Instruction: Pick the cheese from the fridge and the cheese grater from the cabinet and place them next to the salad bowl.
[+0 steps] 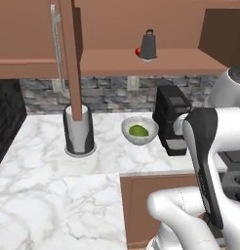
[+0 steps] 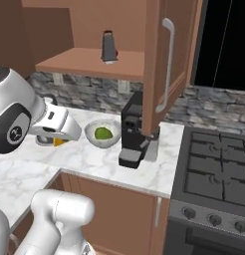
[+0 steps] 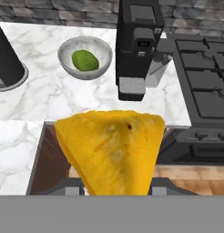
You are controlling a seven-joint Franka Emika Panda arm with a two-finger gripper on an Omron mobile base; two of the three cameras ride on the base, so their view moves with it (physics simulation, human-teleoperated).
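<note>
Your gripper point(image 3: 116, 184) is pinching the cheese point(image 3: 111, 152) over the counter's point(image 3: 63, 98) front edge; its broad side faces the hand camera, wide end away from the fingers, narrowing toward them. The salad bowl point(image 3: 85, 58) sits ahead beside the coffee machine point(image 3: 136, 45). The grater point(image 1: 149, 45) stands upright on the open cabinet's shelf point(image 1: 156, 61).

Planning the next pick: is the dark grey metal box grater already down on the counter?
No, the dark grey metal box grater stands on the brown wooden cabinet shelf.
</note>
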